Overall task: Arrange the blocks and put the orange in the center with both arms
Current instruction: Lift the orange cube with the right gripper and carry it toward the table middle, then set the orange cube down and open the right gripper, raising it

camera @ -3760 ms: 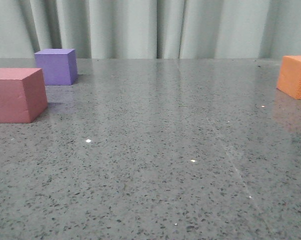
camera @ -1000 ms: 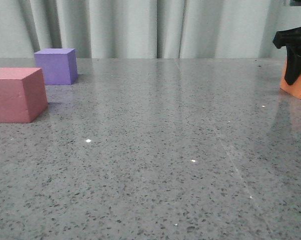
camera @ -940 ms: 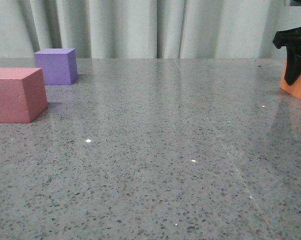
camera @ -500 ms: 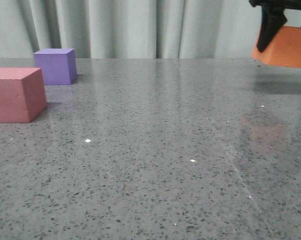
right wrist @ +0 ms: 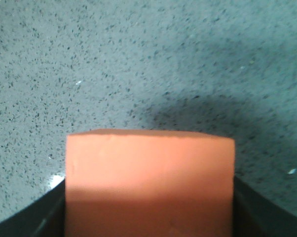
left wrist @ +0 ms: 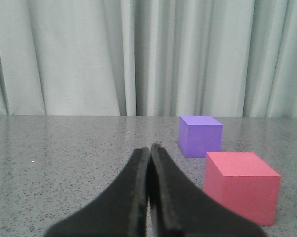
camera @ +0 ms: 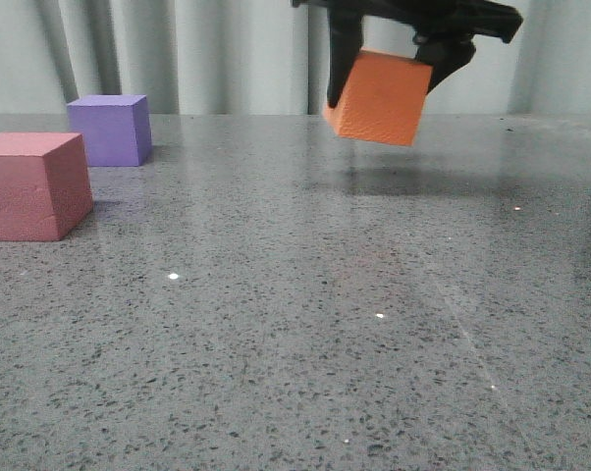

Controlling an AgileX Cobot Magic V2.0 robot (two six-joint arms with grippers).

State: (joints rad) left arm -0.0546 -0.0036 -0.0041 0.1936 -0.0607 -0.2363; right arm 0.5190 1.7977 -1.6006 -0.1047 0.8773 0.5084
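While the right gripper carries the orange cube clamped on opposite faces, tilted above mid-tabletop, it looks light, soft, grippy foam; left fingers pressed together, empty.

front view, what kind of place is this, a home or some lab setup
Probably a staged robot test bench, not a home: a bare speckled grey stone-look tabletop, a plain pale pleated curtain backdrop, and only plain foam cubes, including a bright orange foam cube held aloft by the right black pincer.
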